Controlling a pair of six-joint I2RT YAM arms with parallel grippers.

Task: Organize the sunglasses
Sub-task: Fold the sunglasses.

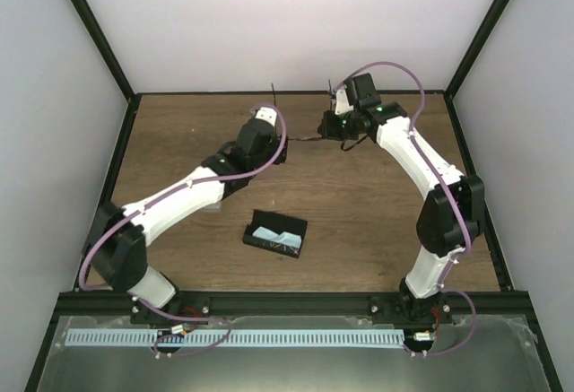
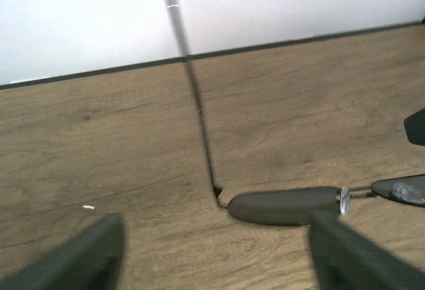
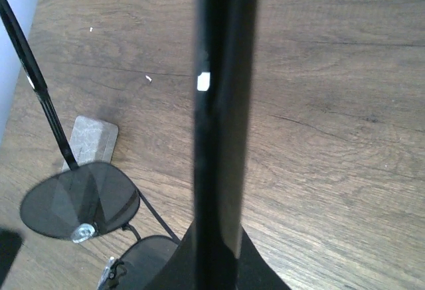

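Observation:
One pair of sunglasses (image 1: 309,139) is held up above the back of the table between my two grippers, with a thin arm sticking up at each end. In the left wrist view a dark lens (image 2: 285,205) hangs above the wood and a slender arm (image 2: 192,84) rises from its left end. My left gripper (image 2: 222,250) is open, its fingers wide apart just short of that lens and holding nothing. My right gripper (image 3: 216,257) is shut on the sunglasses' other arm (image 3: 222,104), which runs straight up that view. Both round lenses (image 3: 80,200) lie to its left.
An open black case (image 1: 275,233) with a light blue cloth (image 1: 269,233) inside sits mid-table, nearer to me than both grippers. The back wall stands close behind the sunglasses. A pale grey pad-like shape (image 3: 89,141) lies on the wood nearer to me than the lenses.

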